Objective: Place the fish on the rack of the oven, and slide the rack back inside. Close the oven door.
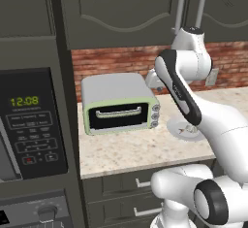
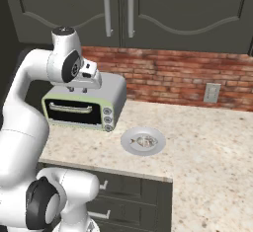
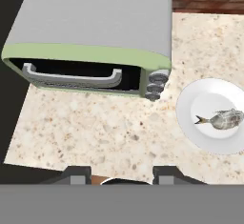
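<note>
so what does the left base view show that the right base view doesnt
Left base view alone: the microwave with its lit clock and keypad, and below it a knob control strip. Right base view alone: the fish lying on the plate's middle, plain to see. Both share the toaster oven, the white plate beside it on the speckled counter, the brick wall with its outlet, and the arm.

small grey fish [image 3: 224, 119] lying on white plate [image 3: 190, 123]

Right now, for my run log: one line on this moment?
stage: pre-grasp | fish: on plate, counter | gripper: open, empty, above counter
</note>
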### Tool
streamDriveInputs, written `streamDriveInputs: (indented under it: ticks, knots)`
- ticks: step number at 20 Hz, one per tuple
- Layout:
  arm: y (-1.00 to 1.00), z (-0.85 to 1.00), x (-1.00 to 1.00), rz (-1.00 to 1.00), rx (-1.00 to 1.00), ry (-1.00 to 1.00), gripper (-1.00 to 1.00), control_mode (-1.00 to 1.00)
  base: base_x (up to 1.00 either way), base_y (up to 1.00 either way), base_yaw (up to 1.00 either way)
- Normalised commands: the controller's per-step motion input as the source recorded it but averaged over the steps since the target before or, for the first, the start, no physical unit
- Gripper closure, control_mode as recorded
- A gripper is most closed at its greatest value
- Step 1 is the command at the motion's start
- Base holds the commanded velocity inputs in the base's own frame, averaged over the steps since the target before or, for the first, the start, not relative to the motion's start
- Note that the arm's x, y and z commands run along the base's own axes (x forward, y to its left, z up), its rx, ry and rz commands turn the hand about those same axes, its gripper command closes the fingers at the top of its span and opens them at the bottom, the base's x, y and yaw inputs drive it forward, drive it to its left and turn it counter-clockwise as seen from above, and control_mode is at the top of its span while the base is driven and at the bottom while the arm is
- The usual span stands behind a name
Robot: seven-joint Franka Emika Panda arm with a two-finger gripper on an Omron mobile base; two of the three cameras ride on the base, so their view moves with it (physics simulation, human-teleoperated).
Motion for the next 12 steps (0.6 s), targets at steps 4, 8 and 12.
streamDriveInputs:
  ticks: [4,8,12]
  knots:
    - [-0.07,0.0,-0.01,0.0,0.0,0.0,-1.0,-1.0,0.0,0.0,0.0]
    - [-0.59,0.0,0.01,-0.1,0.07,0.0,-1.0,-1.0,0.0,0.0,0.0]
    - [-0.85,-0.03,0.04,-0.18,0.09,0.0,-1.0,-1.0,0.0,0.0,0.0]
